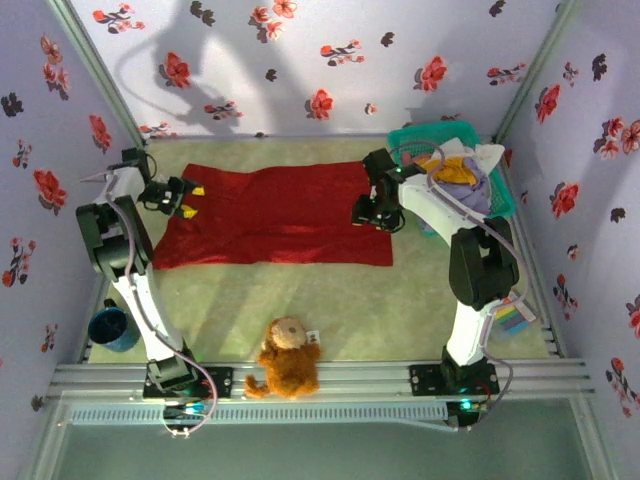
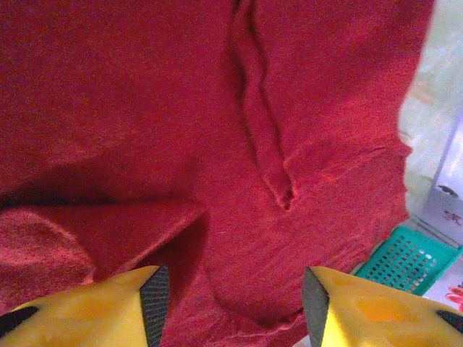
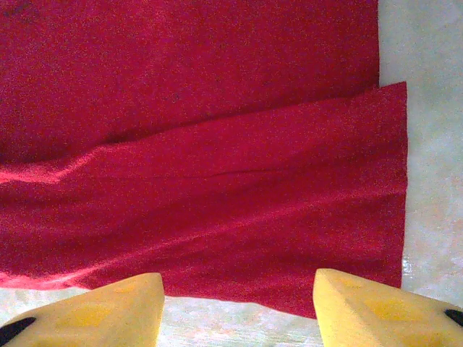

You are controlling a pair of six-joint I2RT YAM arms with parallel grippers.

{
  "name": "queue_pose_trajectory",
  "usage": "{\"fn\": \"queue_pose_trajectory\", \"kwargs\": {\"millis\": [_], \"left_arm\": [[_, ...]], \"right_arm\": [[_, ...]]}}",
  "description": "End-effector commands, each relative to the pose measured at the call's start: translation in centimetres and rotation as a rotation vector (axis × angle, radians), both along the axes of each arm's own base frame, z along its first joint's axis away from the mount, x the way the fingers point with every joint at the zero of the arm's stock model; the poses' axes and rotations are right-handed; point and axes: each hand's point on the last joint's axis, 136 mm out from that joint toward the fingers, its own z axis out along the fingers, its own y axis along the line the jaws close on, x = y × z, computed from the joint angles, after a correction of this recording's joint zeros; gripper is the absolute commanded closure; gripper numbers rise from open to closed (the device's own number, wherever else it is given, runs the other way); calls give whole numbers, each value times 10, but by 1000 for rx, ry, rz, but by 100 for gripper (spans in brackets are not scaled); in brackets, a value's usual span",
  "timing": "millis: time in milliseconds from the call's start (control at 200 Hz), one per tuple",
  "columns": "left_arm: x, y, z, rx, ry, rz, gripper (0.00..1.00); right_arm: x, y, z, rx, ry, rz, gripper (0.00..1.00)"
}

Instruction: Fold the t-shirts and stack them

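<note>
Floral lavender walls (image 1: 300, 60) are seen round a pale table (image 1: 400, 320). Near its left edge the left gripper (image 2: 235, 289) is spread wide over the deep-red t-shirt (image 1: 275, 215), which is laid flat mid-table. The right gripper (image 3: 239, 289) is spread equally wide at the hem.

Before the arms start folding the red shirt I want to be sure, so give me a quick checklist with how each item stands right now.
1. Red t-shirt spread on the table: ok.
2. Cloth smooth: not ok, a ridge runs through it near the left gripper.
3. Left gripper open over the shirt's left end: ok.
4. Right gripper open over the shirt's right end: ok.
5. Teddy off the shirt: ok, it sits apart at the near edge.
6. Fingertips touching the cloth: cannot tell.
</note>
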Motion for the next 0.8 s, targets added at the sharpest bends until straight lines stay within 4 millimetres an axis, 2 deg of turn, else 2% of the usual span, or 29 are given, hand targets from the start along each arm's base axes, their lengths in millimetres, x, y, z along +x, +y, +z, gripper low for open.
{"fn": "queue_pose_trajectory", "kwargs": {"millis": [0,120,175,295,575,795], "left_arm": [[-2,6,35,10,-76,19,43],[-26,4,26,52,-26,-21,40],[-31,5,29,61,-54,-1,39],[-39,8,21,51,-70,57,36],[-32,-2,-4,-37,-25,65,36],[-20,-16,-1,-71,-53,46,34]], "right_arm": [[-3,-2,-1,-6,2,-7,42],[-1,2,-2,9,1,-12,42],[0,3,-2,12,1,-11,42],[2,4,-2,6,3,-2,42],[-4,-2,-1,-10,6,-1,41],[-10,-8,-3,-23,2,-20,41]]}}
